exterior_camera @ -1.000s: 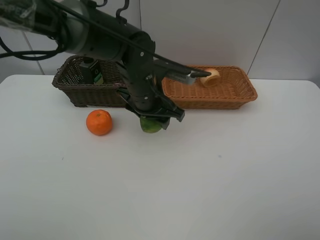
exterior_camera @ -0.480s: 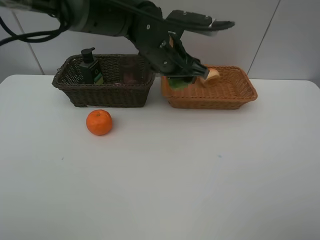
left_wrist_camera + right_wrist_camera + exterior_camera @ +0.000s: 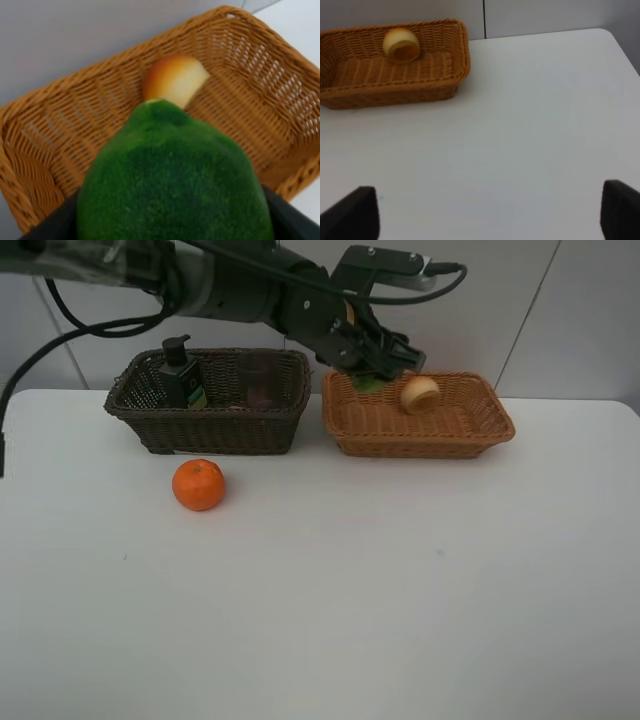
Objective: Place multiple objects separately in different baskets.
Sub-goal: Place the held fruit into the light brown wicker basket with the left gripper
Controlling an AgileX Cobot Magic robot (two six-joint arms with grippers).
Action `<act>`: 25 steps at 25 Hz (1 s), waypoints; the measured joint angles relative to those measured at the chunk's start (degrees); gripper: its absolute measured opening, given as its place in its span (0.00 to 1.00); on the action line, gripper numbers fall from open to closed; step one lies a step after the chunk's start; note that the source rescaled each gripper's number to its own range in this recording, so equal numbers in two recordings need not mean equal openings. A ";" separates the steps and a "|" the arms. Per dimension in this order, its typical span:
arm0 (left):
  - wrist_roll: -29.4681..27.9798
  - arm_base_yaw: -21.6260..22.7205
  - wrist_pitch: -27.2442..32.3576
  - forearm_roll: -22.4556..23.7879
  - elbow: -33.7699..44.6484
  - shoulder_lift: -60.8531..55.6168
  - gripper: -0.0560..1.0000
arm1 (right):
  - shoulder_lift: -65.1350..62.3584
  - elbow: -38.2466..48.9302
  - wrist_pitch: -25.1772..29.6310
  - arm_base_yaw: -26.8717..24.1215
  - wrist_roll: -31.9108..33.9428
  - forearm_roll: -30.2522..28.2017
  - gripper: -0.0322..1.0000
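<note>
Clamping the green oval fruit (image 3: pixel 172 180) between wide-set jaws, the left gripper (image 3: pixel 378 368) hangs over the light tan basket (image 3: pixel 480 430), at its end nearest the dark brown basket (image 3: pixel 220 430), its dark arm (image 3: pixel 240 290) stretched across above that one. The right gripper (image 3: pixel 490 210) stands wide open over the white surface (image 3: pixel 400 590), holding nothing. A golden-brown piece of bread lies in the tan basket. A dark green pump bottle (image 3: pixel 182 375) and a mauve cup (image 3: pixel 260 380) stand in the brown one. An orange tangerine (image 3: pixel 198 485) sits on the surface in front of it. A pale tiled wall (image 3: pixel 560 310) stands behind.

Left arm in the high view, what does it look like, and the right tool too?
The left arm is glossy black with rounded tubular links; black cables loop off it. The right tool shows two matte black fingertips.
</note>
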 joint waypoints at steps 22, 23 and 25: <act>0.04 1.24 2.90 0.00 -18.95 16.66 0.78 | 0.00 0.00 0.00 0.00 0.00 0.00 0.95; 0.04 1.54 2.90 0.00 -18.95 16.85 0.78 | 0.00 0.00 0.00 0.00 0.00 0.00 0.95; 0.04 1.89 2.92 0.00 -18.95 17.05 0.78 | 0.00 0.00 0.00 0.00 0.00 0.00 0.95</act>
